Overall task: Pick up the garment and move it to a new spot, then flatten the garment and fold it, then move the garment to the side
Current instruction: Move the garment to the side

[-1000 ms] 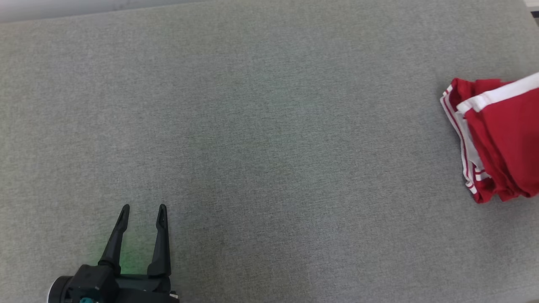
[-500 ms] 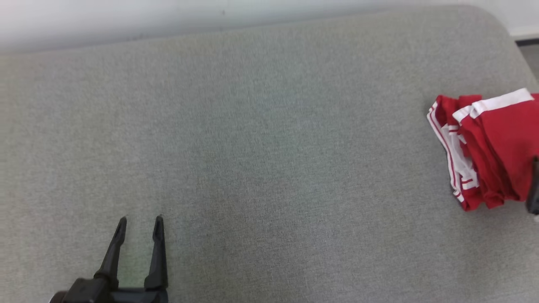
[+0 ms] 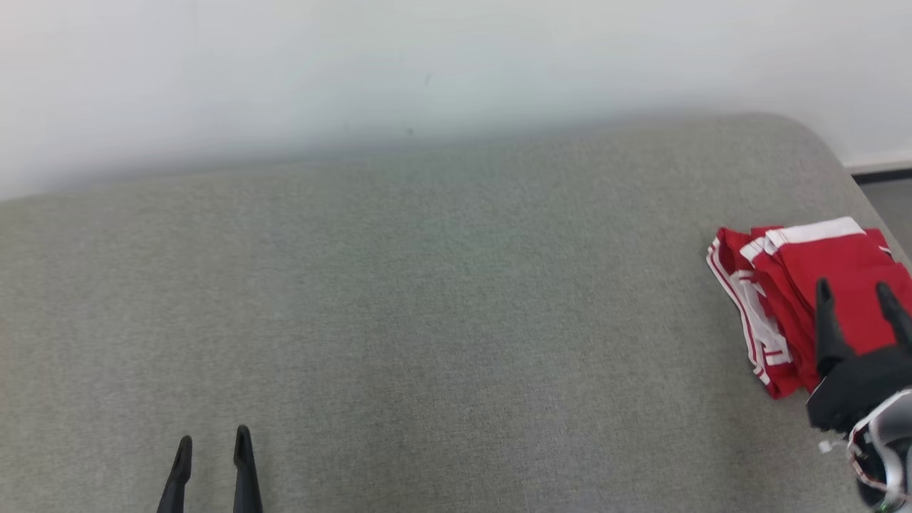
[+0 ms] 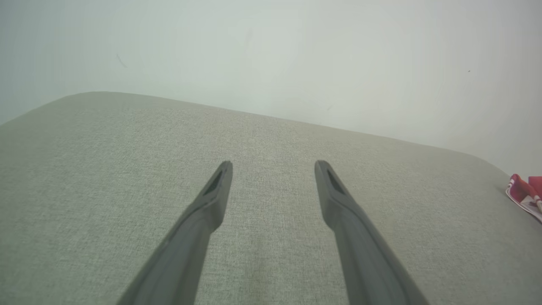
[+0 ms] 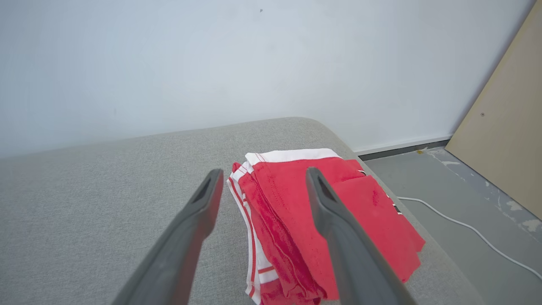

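On cushion (image 3: pixel 427 320), R: garment (image 3: pixel 812 260) lies near-far (white band (image 3: pixel 819 231) far).

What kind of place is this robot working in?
Probably an indoor test room or lab: a grey padded surface against a bare white wall, and a scuffed floor with a loose white cable.

The head view's bottom edge cuts off the left hand (image 3: pixel 214 434) below its fingers. The right hand (image 3: pixel 853 286) covers the near corner of the folded red, white-striped cloth garment (image 3: pixel 791 260).
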You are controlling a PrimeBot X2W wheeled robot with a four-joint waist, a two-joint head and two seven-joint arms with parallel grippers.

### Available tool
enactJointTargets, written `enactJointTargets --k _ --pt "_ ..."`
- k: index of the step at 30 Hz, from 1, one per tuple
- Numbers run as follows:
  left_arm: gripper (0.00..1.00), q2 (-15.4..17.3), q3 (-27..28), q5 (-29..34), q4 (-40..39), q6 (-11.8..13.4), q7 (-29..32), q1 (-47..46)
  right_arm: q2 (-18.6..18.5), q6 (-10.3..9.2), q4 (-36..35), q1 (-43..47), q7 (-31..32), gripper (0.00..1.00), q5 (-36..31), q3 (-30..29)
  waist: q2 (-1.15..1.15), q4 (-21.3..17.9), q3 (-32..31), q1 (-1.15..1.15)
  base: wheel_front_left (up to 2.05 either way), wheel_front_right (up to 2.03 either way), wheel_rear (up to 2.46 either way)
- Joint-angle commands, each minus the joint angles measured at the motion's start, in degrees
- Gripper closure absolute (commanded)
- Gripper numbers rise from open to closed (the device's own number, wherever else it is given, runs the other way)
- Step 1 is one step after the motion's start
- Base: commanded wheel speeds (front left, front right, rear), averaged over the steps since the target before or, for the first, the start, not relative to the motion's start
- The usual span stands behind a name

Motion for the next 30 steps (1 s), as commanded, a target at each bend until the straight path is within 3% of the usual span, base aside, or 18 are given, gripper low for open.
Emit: enactJointTargets --k 1,6,14,24,30 --pt "0.00 -0.07 0.17 -0.20 0.22 0.39 -0.15 1.52 1.10 -0.16 -1.79 2.49 -1.13 0.00 1.20 0.46 0.01 3.13 -4.10 0.01 0.00 0.00 0.00" --pt "0.00 -0.06 0.77 0.55 0.77 0.84 -0.15 3.32 4.26 -0.16 -7.18 10.07 -5.94 0.00 3.79 4.09 0.01 5.33 -5.96 0.01 0.00 0.00 0.00" --pt "0.00 -0.06 0.55 1.30 2.65 0.57 -0.15 4.26 6.62 -0.16 -9.47 18.69 -15.01 0.00 5.74 9.25 0.01 8.36 -7.94 0.01 0.00 0.00 0.00" --pt "0.00 -0.05 0.86 2.12 5.00 0.00 -0.15 3.69 7.47 -0.16 -4.35 21.90 -18.16 0.00 5.62 13.96 0.01 8.54 -8.63 0.01 0.00 0.00 0.00" --pt "0.00 -0.05 0.87 2.52 5.53 -0.30 -0.15 3.42 7.80 -0.16 -2.33 22.08 -19.15 0.00 5.08 13.33 0.01 7.86 -8.44 0.01 0.00 0.00 0.00"
